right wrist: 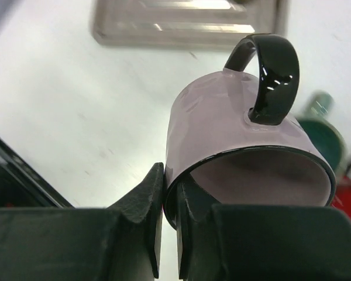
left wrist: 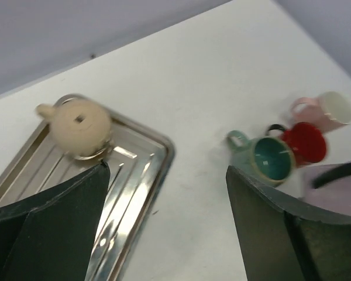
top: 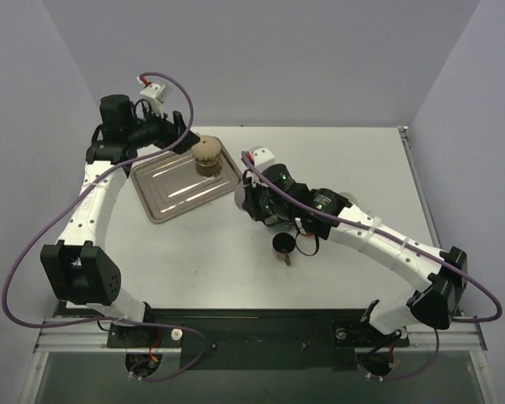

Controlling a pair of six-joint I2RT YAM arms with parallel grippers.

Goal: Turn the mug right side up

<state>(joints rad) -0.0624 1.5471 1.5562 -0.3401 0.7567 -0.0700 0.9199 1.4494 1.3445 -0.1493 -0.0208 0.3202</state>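
Note:
My right gripper (right wrist: 171, 181) is shut on the rim of a lilac mug (right wrist: 222, 123) with a black handle (right wrist: 273, 76) and black rim. One finger is inside the mug and one outside, and the mug's mouth faces the camera with the handle on top. In the top view this gripper (top: 248, 200) is at the table's middle, just right of the tray. A beige mug (left wrist: 80, 126) stands upside down on the steel tray (left wrist: 155, 170); it also shows in the top view (top: 206, 156). My left gripper (left wrist: 164, 167) is open and empty over the tray's back edge.
A teal mug (left wrist: 271, 159), a red mug (left wrist: 305, 142) and a pink mug (left wrist: 326, 109) lie grouped on the white table to the right of the tray. In the top view a dark round mug (top: 284, 244) sits under the right arm. Purple walls enclose the table.

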